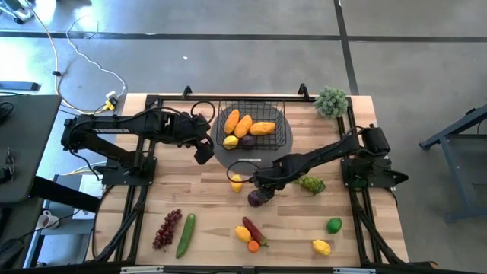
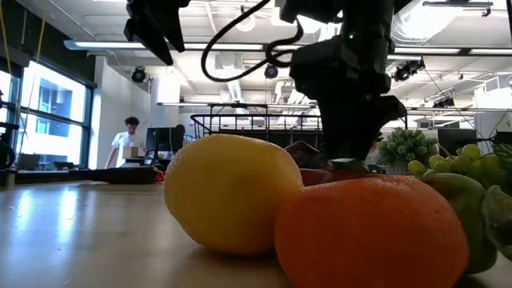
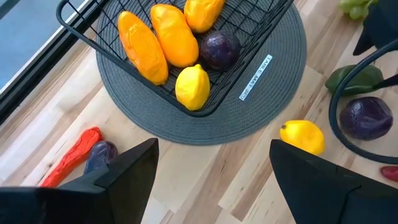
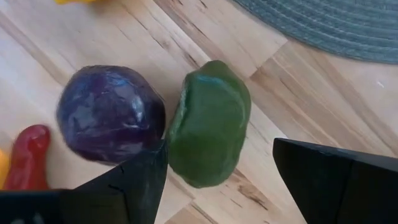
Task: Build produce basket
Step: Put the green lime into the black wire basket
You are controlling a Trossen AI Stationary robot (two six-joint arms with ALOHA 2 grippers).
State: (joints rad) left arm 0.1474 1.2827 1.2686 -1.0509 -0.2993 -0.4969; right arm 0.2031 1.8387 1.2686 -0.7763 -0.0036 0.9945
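Green pepper (image 4: 208,124) sits between the right gripper's (image 4: 217,180) open, empty fingers; touching plum (image 4: 111,114) risks being nudged; left gripper (image 3: 211,180) open, empty.

The basket (image 3: 249,25) sat on a round grey mat (image 3: 273,81) and held three orange fruits (image 3: 142,46), a plum (image 3: 219,51) and a lemon (image 3: 192,88) — the lemon nearest its rim. A second lemon (image 3: 302,136) lay on the wood at the mat's four o'clock, just beside it. At eight o'clock lay a red chili (image 3: 73,155) with a small purple piece (image 3: 101,153) touching it. The left gripper (image 3: 211,171) hung with fingers (image 3: 134,168) spread wide, holding nothing.
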